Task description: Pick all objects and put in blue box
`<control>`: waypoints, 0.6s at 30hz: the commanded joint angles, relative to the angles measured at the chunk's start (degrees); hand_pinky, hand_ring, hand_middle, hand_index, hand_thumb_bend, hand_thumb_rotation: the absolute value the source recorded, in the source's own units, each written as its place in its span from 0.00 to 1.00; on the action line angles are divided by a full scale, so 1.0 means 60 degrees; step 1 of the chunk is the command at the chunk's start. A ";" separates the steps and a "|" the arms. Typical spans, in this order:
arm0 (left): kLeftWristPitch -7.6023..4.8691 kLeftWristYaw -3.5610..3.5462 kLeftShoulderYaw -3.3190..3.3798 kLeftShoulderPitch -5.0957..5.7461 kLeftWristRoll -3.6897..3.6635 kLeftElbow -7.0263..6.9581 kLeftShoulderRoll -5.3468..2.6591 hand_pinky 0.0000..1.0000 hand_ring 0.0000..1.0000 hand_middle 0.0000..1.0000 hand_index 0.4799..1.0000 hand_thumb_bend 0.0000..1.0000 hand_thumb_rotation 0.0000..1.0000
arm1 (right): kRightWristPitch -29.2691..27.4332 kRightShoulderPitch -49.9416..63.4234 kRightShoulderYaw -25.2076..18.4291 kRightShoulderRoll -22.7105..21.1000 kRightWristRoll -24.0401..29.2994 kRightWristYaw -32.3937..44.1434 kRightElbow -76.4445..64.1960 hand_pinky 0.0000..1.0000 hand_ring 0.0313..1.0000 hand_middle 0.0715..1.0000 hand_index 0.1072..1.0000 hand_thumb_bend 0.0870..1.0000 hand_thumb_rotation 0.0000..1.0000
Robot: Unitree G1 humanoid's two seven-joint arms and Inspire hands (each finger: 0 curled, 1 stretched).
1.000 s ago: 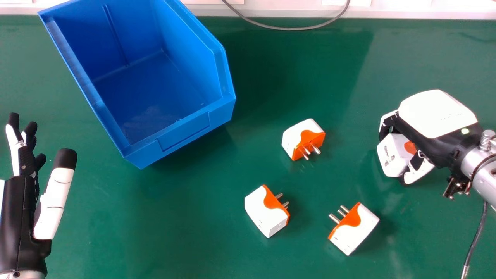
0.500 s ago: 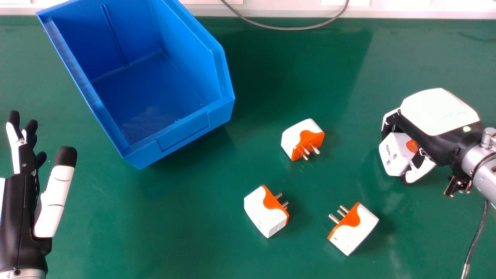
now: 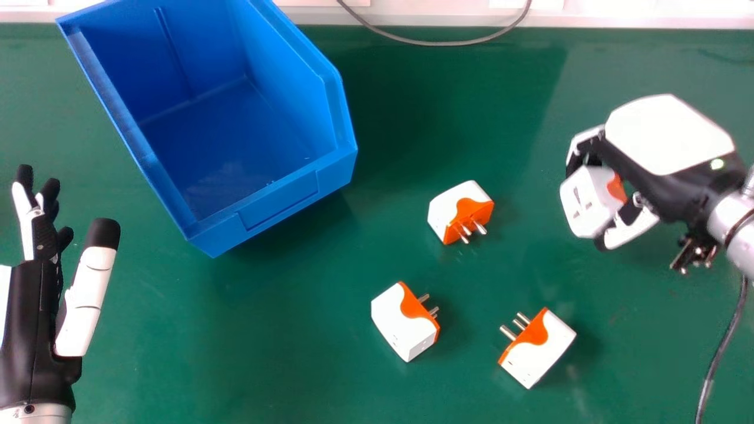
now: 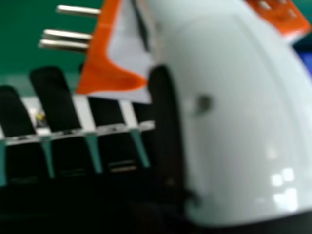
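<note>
In the head view my right hand (image 3: 665,147) is at the right, its fingers and thumb curled round a white and orange plug adapter (image 3: 589,200). The right hand view shows that adapter (image 4: 109,70), pins pointing outward, between the fingers and thumb of my right hand (image 4: 234,112). Three more adapters lie on the green table: one near the middle (image 3: 459,209), one lower (image 3: 403,324), one lower right (image 3: 537,347). The blue box (image 3: 277,200) stands at the upper left, its inside bare. My left hand (image 3: 44,294) is open at the left edge, holding nothing.
A dark cable (image 3: 436,42) loops over the table's far edge. Another cable (image 3: 721,353) runs down at the right, below the right forearm. Bare green table (image 3: 265,330) lies between the left hand and the loose adapters.
My right hand has moved up in the head view, toward the far side, carrying its adapter along. The left hand has shifted only slightly; box and loose adapters stay put.
</note>
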 commanded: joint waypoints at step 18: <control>-0.0202 0.0462 -0.0230 -0.0737 0.0344 0.0685 -0.0048 0.96 1.00 1.00 1.00 0.72 0.99 | -0.1447 -0.0548 0.0191 0.2575 0.0572 0.1024 -0.3509 0.36 0.45 0.49 0.49 0.44 0.00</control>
